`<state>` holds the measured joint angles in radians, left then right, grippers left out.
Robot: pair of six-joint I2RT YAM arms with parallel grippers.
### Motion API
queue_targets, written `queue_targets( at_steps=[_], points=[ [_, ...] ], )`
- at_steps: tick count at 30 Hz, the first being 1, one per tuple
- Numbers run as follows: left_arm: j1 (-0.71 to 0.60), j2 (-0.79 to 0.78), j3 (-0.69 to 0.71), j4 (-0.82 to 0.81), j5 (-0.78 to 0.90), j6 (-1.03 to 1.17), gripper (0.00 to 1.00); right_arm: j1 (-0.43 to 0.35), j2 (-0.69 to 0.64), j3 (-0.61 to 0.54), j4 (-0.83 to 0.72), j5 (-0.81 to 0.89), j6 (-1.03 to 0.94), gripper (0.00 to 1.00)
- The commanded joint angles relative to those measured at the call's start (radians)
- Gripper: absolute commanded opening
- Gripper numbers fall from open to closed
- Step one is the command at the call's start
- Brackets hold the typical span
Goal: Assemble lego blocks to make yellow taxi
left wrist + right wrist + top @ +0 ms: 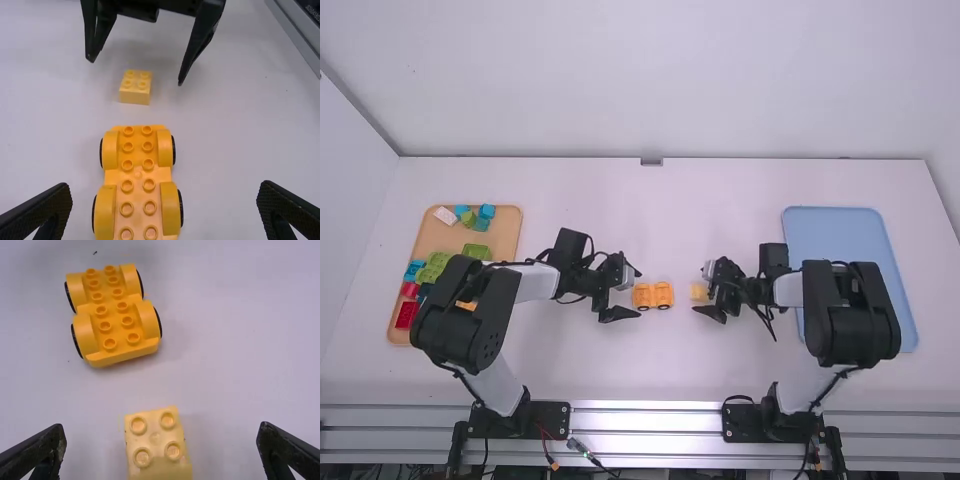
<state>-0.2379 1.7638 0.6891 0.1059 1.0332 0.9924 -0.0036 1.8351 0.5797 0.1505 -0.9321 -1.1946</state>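
Counter point(665, 370) before us holds the yellow wheeled base point(138, 172) and, apart from it, the pale yellow block point(156, 440). Our left hand point(639, 294) gapes wide, empty, near the base; our right hand point(699, 289), also wide open and empty, is near the block.

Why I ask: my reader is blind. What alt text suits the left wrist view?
A yellow wheeled car base, studs up, sits on a white table, framed by the open jaws of the left gripper. Farther off, the open jaws of the right gripper hang near a small pale yellow block.
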Motion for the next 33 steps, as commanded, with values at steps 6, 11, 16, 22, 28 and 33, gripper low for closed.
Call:
queue_targets(
  at_steps=[6, 11, 16, 22, 28, 33],
  points=[
    [-0.003, 0.006, 0.006, -0.004, 0.026, -0.017, 0.99, -0.024, 0.177, 0.153, -0.183, -0.101, -0.160, 0.95],
    [-0.003, 0.006, 0.006, -0.004, 0.025, -0.015, 0.99, -0.037, 0.187, 0.209, -0.344, -0.108, -0.286, 0.75],
    [-0.003, 0.006, 0.006, -0.001, 0.024, -0.016, 0.99, -0.023, 0.187, 0.192, -0.324, -0.092, -0.291, 0.59],
    [-0.003, 0.006, 0.006, -0.003, 0.021, -0.016, 0.99, -0.016, 0.187, 0.166, -0.249, -0.045, -0.210, 0.41],
    [-0.003, 0.006, 0.004, -0.003, 0.021, -0.014, 0.99, -0.021, 0.186, 0.161, -0.240, -0.036, -0.189, 0.29],
    [-0.004, 0.014, -0.038, 0.059, -0.028, -0.015, 0.99, -0.031, 0.153, 0.160, -0.283, -0.093, -0.207, 0.20]
  ],
)
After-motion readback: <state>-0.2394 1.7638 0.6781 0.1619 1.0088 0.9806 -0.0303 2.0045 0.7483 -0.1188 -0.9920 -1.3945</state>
